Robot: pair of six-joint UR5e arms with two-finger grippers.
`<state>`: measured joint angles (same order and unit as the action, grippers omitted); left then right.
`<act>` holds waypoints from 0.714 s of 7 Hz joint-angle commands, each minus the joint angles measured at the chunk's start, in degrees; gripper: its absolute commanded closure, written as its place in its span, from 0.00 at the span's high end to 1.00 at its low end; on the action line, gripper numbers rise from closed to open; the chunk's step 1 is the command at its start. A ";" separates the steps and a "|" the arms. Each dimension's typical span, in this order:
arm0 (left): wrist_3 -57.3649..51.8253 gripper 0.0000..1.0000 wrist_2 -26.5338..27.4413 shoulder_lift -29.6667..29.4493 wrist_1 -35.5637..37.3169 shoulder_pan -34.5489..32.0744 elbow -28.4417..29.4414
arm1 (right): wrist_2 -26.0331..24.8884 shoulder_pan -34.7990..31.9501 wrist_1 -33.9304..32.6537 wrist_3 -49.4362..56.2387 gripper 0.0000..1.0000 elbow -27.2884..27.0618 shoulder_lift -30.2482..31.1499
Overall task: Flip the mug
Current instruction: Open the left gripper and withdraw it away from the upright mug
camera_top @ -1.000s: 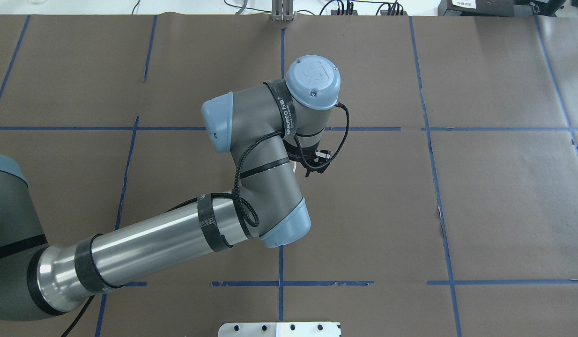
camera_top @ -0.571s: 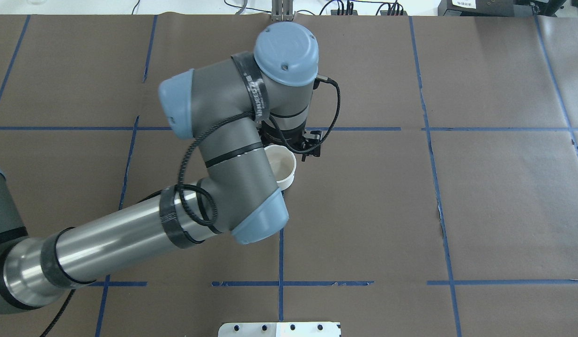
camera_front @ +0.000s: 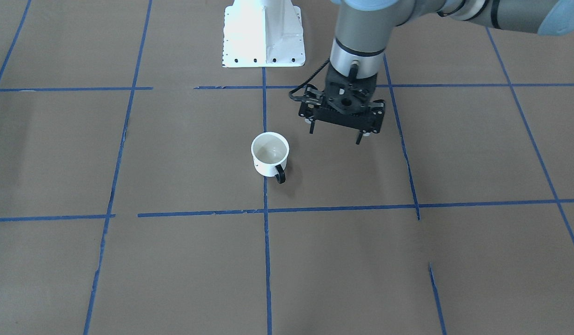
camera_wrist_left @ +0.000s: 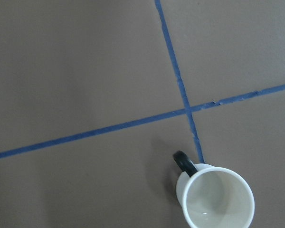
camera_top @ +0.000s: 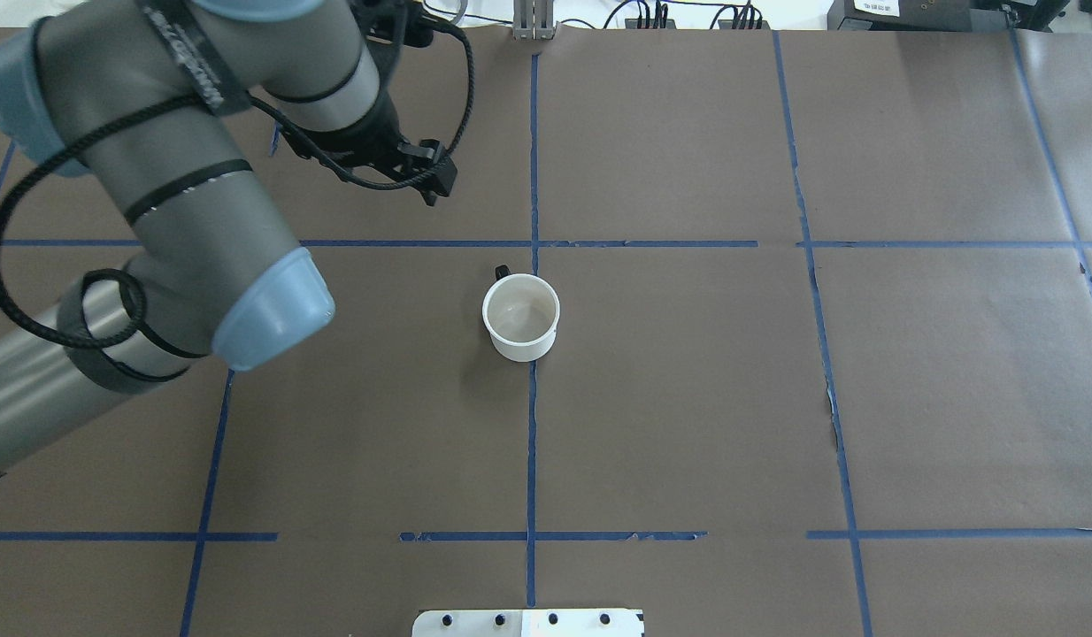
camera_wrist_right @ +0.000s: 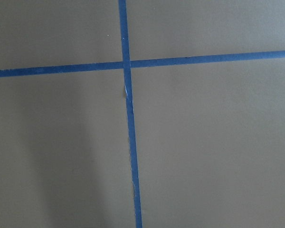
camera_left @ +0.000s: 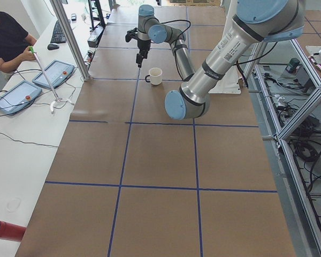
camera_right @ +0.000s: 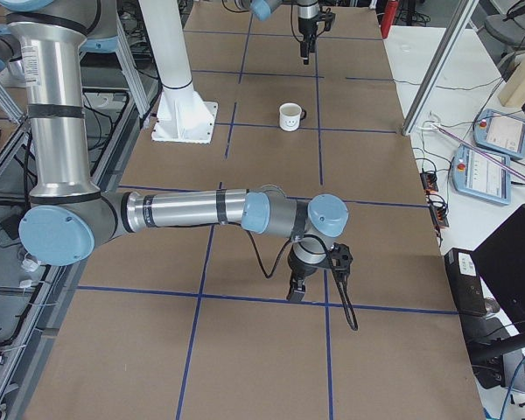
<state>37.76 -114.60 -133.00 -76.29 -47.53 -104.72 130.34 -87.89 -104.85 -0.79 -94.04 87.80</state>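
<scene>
The white mug [camera_top: 521,318] stands upright, mouth up, near the middle of the brown table, on a blue tape line. Its black handle [camera_front: 280,176] points away from the robot, and the smiley face shows in the exterior right view [camera_right: 290,116]. My left gripper [camera_front: 336,135] hangs open and empty above the table, apart from the mug, on the robot's left. The left wrist view shows the mug [camera_wrist_left: 213,199] at its lower edge. My right gripper [camera_right: 296,293] hovers far from the mug at the table's right end; it is open.
Blue tape lines [camera_top: 533,442] divide the brown paper table cover into squares. The white robot base plate [camera_front: 263,35] sits at the table's near edge. An operator [camera_left: 8,43] and control tablets [camera_left: 53,75] are at a white side table beyond the far edge.
My left arm has lifted and swung to the left and away from the robot, uncovering the mug. The mug stands upright where the wrist hovered before.
</scene>
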 commanded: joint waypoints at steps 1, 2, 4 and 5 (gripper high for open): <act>-7.15 1.00 -2.90 9.91 -9.79 -7.37 -0.23 | 0.00 0.00 0.00 0.00 1.00 0.00 0.00; -14.66 1.00 -5.17 13.61 -12.19 -14.62 2.04 | 0.00 0.00 0.00 0.00 1.00 0.00 0.00; -23.75 1.00 -8.97 20.20 -16.41 -23.01 9.59 | 0.00 0.00 0.00 0.00 1.00 0.00 0.00; -32.31 1.00 -9.24 25.46 -18.26 -28.18 11.97 | 0.00 0.00 0.00 0.00 1.00 0.00 0.00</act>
<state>13.78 -123.11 -113.19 -92.05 -70.01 -96.04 130.34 -87.89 -104.85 -0.79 -94.04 87.80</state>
